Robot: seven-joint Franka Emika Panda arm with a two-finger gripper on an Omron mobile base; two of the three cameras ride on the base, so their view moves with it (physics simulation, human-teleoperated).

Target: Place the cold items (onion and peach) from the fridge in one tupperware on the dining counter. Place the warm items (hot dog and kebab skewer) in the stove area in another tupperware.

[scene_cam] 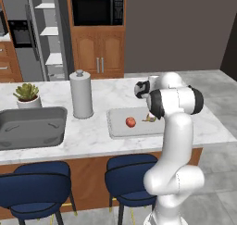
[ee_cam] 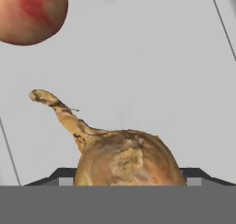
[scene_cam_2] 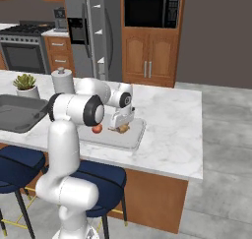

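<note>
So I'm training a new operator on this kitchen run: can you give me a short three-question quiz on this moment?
1. True or false: the peach lies in the tupperware.
2. What lies between the fingertips of the gripper in the hand view? A) onion B) hot dog C) kebab skewer
3. Fill in: on the counter, left of the tupperware in the left base view, stands a paper towel ____.

Key: 1 true; 2 A, the onion; 3 holder.

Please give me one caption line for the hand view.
Open claw over a brown papery onion in a flat grey tupperware, red-blushed round peach beside it.
</note>
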